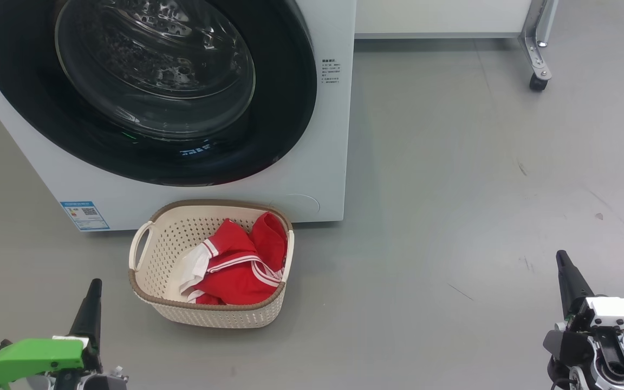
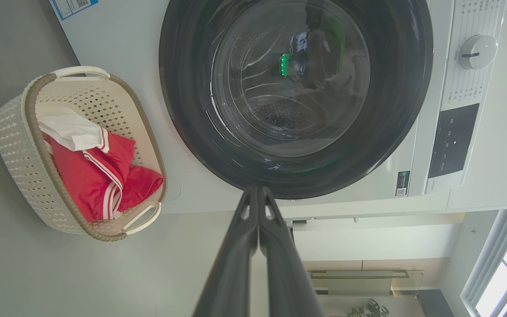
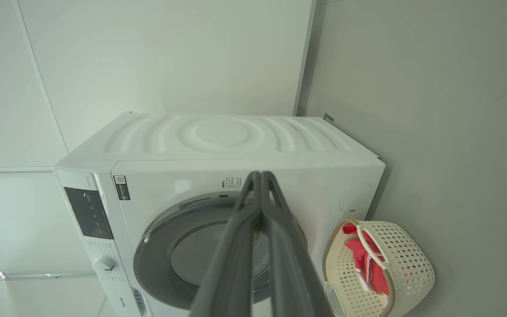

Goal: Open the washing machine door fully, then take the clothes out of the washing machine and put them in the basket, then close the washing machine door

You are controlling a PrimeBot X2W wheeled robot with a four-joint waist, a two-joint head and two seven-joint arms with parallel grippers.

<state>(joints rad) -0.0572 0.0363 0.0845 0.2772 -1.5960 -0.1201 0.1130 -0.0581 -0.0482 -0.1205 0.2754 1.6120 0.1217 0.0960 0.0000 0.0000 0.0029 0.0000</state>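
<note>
Down low, the left gripper [image 1: 95, 286] and right gripper [image 1: 562, 259] had fingers pressed together, holding nothing, likely because the job looked done. Past them the clothes [image 1: 236, 268] lay in the basket [image 1: 209, 205], just beside the washer [image 1: 328, 173] for short carries. Behind, the door [image 1: 290, 114] was closed.

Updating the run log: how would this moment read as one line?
washing machine door: closed | clothes: in basket | left pincer: shut, empty | right pincer: shut, empty | task: appears complete
</note>
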